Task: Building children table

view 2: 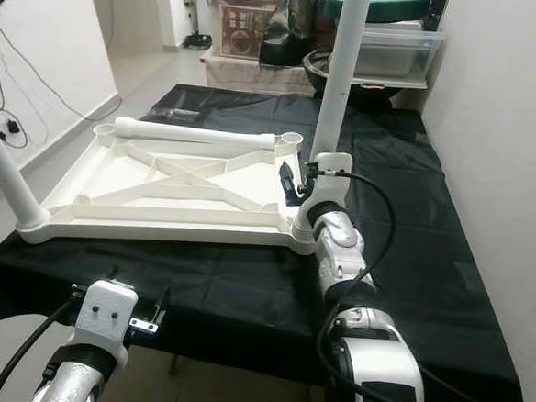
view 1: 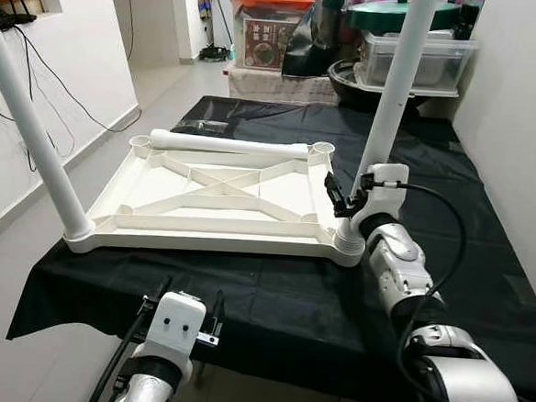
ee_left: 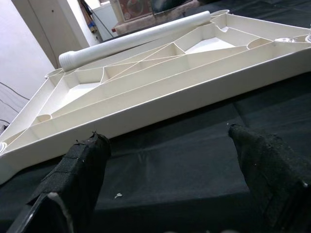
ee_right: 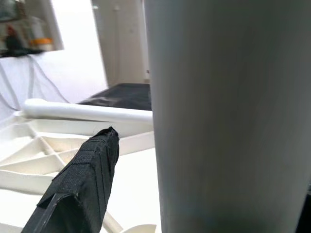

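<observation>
Before me a black-draped tabletop (view 1: 486, 235) carries the upturned white children's table (view 1: 212, 206), ribs showing.

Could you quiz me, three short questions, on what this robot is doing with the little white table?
1. True or false: the table top lies upside down on the black cloth.
2. How many legs stand upright in corner sockets? A) none B) two C) four
3. Which hand is around an upright leg, and where does the other one hover?

Key:
1. True; its ribbed underside faces up.
2. B: the near-left leg and the near-right leg. A third, loose leg lies along the far edge.
3. The right hand is around the near-right leg; the left hand hovers open over the cloth's near edge.
</observation>
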`<state>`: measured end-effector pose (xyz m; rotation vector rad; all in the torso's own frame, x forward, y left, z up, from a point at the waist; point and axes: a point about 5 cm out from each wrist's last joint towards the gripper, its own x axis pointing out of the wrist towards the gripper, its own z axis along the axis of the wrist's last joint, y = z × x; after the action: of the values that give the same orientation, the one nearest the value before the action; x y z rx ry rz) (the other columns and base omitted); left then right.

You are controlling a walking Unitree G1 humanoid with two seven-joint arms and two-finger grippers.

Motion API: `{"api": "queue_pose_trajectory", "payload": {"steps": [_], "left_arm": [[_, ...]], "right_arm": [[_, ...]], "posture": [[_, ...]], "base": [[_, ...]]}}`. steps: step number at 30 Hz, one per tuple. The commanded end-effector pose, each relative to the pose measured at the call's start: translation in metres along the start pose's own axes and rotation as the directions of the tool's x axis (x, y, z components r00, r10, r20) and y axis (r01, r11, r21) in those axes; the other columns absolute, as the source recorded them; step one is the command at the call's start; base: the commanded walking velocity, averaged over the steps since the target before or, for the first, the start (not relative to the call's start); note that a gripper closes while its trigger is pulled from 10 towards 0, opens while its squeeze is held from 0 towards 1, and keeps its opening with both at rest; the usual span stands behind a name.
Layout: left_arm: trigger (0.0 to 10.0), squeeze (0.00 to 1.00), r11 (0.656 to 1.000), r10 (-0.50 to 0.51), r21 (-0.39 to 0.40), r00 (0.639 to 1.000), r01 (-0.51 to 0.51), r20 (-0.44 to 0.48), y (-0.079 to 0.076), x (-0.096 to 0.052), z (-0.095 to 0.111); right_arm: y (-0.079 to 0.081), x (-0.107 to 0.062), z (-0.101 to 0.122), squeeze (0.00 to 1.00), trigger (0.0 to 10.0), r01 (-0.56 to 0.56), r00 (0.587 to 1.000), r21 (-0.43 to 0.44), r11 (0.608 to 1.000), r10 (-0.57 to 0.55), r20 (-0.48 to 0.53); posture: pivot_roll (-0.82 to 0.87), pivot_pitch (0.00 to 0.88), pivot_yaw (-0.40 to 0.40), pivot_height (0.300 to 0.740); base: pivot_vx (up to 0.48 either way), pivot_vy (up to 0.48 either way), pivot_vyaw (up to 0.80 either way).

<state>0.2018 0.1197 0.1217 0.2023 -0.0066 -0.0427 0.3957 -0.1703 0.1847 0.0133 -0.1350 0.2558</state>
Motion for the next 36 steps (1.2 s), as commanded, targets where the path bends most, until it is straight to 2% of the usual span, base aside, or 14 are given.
{"api": "queue_pose_trajectory", "payload": {"steps": [1, 7, 11, 17, 18, 19, 21, 24, 28, 31, 32, 33, 34, 36], "left_arm": [[10.0, 0.0, 1.0, -0.011, 0.012, 1.0, 0.011, -0.014, -0.002, -0.001, -0.004], [10.0, 0.0, 1.0, -0.013, 0.009, 1.0, 0.013, -0.013, -0.003, -0.001, -0.004], [10.0, 0.0, 1.0, -0.021, 0.017, 1.0, 0.021, -0.008, -0.004, 0.0, -0.003], [10.0, 0.0, 0.999, -0.024, 0.022, 1.0, 0.024, -0.007, -0.005, -0.001, -0.002], [10.0, 0.0, 0.999, -0.026, 0.022, 1.0, 0.026, -0.007, -0.005, -0.001, -0.002], [10.0, 0.0, 0.999, -0.026, 0.022, 1.0, 0.026, -0.007, -0.005, -0.001, -0.002], [10.0, 0.0, 0.999, -0.028, 0.022, 1.0, 0.028, -0.007, -0.006, -0.002, -0.002], [10.0, 0.0, 0.999, -0.033, 0.025, 0.999, 0.033, -0.006, -0.006, -0.003, -0.001], [10.0, 0.0, 0.999, -0.033, 0.026, 0.999, 0.033, -0.008, -0.006, -0.004, -0.001], [10.0, 0.0, 0.999, -0.033, 0.028, 0.999, 0.033, -0.008, -0.006, -0.004, -0.001], [10.0, 0.0, 0.999, -0.033, 0.028, 0.999, 0.033, -0.008, -0.006, -0.004, -0.001], [10.0, 0.0, 0.999, -0.033, 0.028, 0.999, 0.033, -0.009, -0.006, -0.005, -0.001], [10.0, 0.0, 0.999, -0.033, 0.028, 0.999, 0.033, -0.009, -0.006, -0.005, -0.001], [10.0, 0.0, 0.999, -0.035, 0.028, 0.999, 0.035, -0.01, -0.007, -0.005, -0.001]], "right_arm": [[0.005, 0.006, 0.011, 0.0, 10.0, -0.075, 0.996, -0.019, 0.997, 0.076, 0.036], [0.001, 0.008, 0.019, 0.0, 10.0, -0.172, 0.985, 0.009, 0.985, 0.172, 0.022], [-0.003, 0.012, 0.028, 0.0, 10.0, -0.198, 0.98, -0.02, 0.98, 0.199, 0.014], [0.003, 0.014, 0.029, 0.0, 10.0, -0.305, 0.952, 0.024, 0.952, 0.305, -0.018], [0.011, 0.014, 0.026, 0.0, 10.0, -0.403, 0.913, 0.058, 0.914, 0.405, -0.049], [0.011, 0.014, 0.026, 0.0, 10.0, -0.403, 0.913, 0.058, 0.914, 0.405, -0.049], [0.014, 0.013, 0.024, 0.0, 10.0, -0.455, 0.886, 0.066, 0.888, 0.459, -0.063], [0.021, 0.01, 0.02, 0.0, 10.0, -0.549, 0.827, 0.067, 0.833, 0.553, -0.105], [0.025, 0.009, 0.018, 0.0, 10.0, -0.582, 0.801, 0.071, 0.81, 0.586, -0.12], [0.029, 0.008, 0.018, 0.0, 10.0, -0.636, 0.755, 0.092, 0.766, 0.643, -0.128], [0.029, 0.008, 0.018, 0.0, 10.0, -0.636, 0.755, 0.092, 0.766, 0.643, -0.128], [0.03, 0.007, 0.018, 0.0, 10.0, -0.664, 0.729, 0.104, 0.741, 0.672, -0.128], [0.03, 0.007, 0.018, 0.0, 10.0, -0.664, 0.729, 0.104, 0.741, 0.672, -0.128], [0.032, 0.004, 0.019, 0.0, 10.0, -0.713, 0.678, 0.128, 0.689, 0.725, -0.122]], "posture": [[0.05, 0.0, 0.024, 0.74], [0.06, 0.0, 0.02, 0.74], [0.06, 0.0, 0.02, 0.74], [0.06, 0.0, 0.02, 0.74], [0.06, 0.0, 0.02, 0.74], [0.06, 0.0, 0.02, 0.74], [0.08, 0.0, 0.018, 0.74], [0.08, 0.0, 0.018, 0.74], [0.09, 0.0, 0.013, 0.74], [0.09, 0.0, 0.013, 0.74], [0.09, 0.0, 0.013, 0.74], [0.09, 0.0, 0.015, 0.74], [0.09, 0.0, 0.015, 0.74], [0.09, 0.0, 0.015, 0.74]], "base": [[0.0, 0.0, 0.0], [0.0, 0.0, 0.0], [0.0, 0.0, 0.0], [0.0, 0.0, 0.0], [0.0, 0.0, 0.0], [0.0, 0.0, 0.0], [0.0, 0.0, 0.0], [0.0, 0.0, 0.0], [0.0, 0.0, 0.0], [0.0, 0.0, 0.0], [0.0, 0.0, 0.0], [0.0, 0.0, 0.0], [0.0, 0.0, 0.0], [0.0, 0.0, 0.0]]}}
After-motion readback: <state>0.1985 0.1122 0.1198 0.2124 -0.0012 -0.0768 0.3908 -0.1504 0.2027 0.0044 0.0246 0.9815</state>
